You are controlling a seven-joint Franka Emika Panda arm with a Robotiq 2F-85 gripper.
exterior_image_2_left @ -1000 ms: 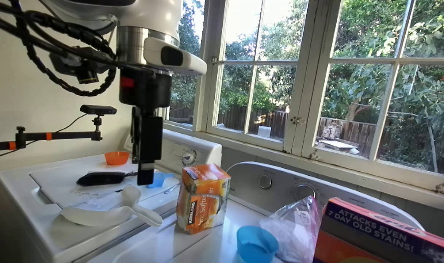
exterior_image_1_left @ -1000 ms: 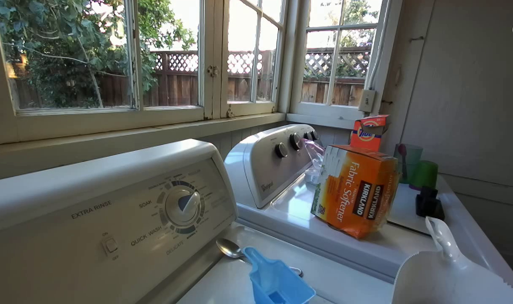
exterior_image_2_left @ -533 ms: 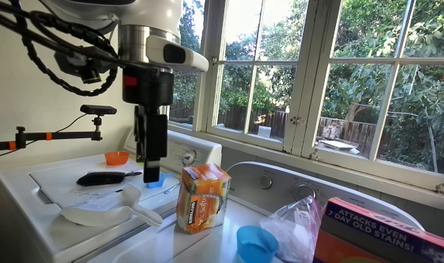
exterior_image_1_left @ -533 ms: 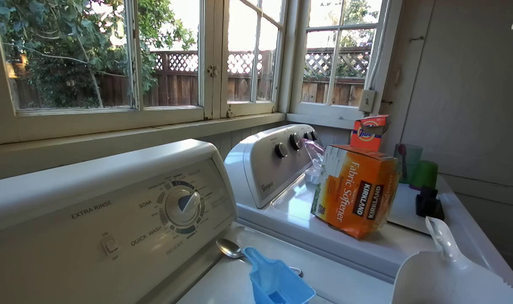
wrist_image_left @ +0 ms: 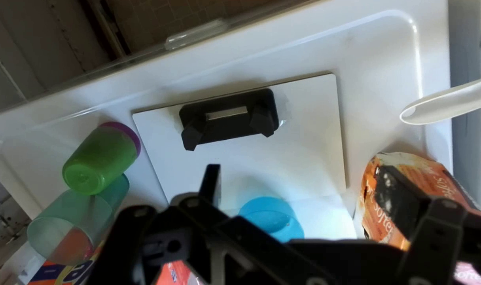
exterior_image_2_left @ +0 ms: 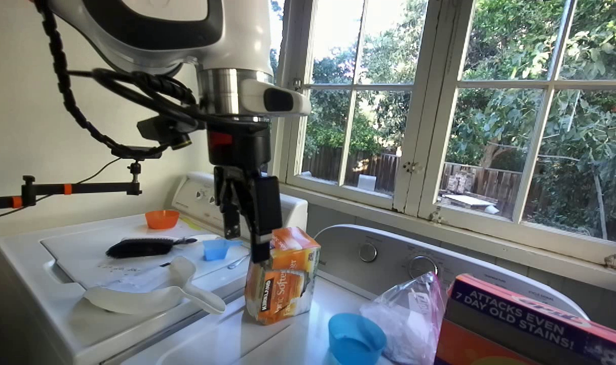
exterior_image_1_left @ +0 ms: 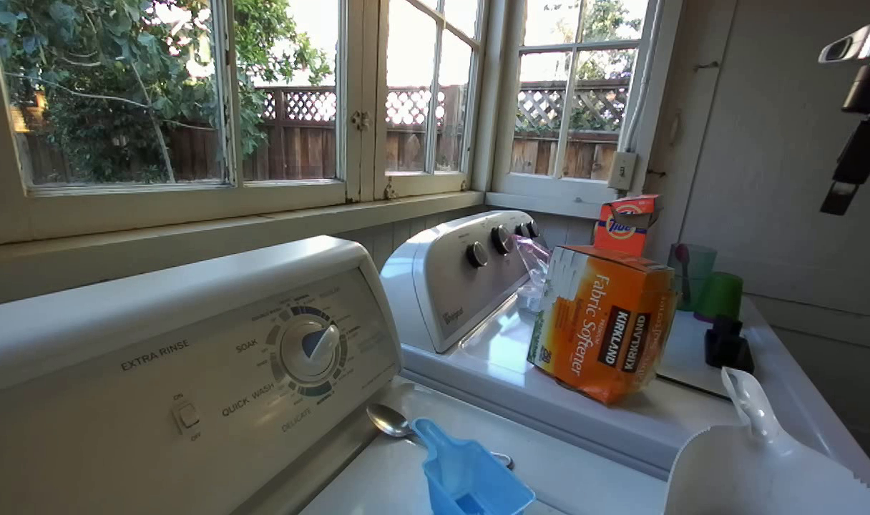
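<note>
My gripper (exterior_image_2_left: 246,243) is open and empty, held in the air above the dryer top. In the wrist view its two fingers stand wide apart (wrist_image_left: 302,184). A blue cup (wrist_image_left: 270,217) shows below, between and behind the fingers; it also stands in an exterior view (exterior_image_2_left: 357,338). The orange fabric softener box (exterior_image_2_left: 282,279) is partly behind a finger in that view and under the right finger in the wrist view (wrist_image_left: 434,178); no contact is clear. A black two-pronged holder (wrist_image_left: 232,130) lies on a white board (wrist_image_left: 303,158) ahead of the fingers.
A green cup (wrist_image_left: 102,158) and a clear teal cup (wrist_image_left: 78,221) lie left of the board. A Tide box (exterior_image_2_left: 531,324) and plastic bag (exterior_image_2_left: 409,319) stand nearby. The washer holds a white dustpan (exterior_image_2_left: 136,299), blue scoop (exterior_image_1_left: 471,479), spoon (exterior_image_1_left: 388,420), brush (exterior_image_2_left: 141,247) and orange bowl (exterior_image_2_left: 162,219).
My gripper has moved from over the washer side toward the softener box and dryer, and has come into view at an exterior view's right edge. Its fingers now show clearly apart. The objects stay put.
</note>
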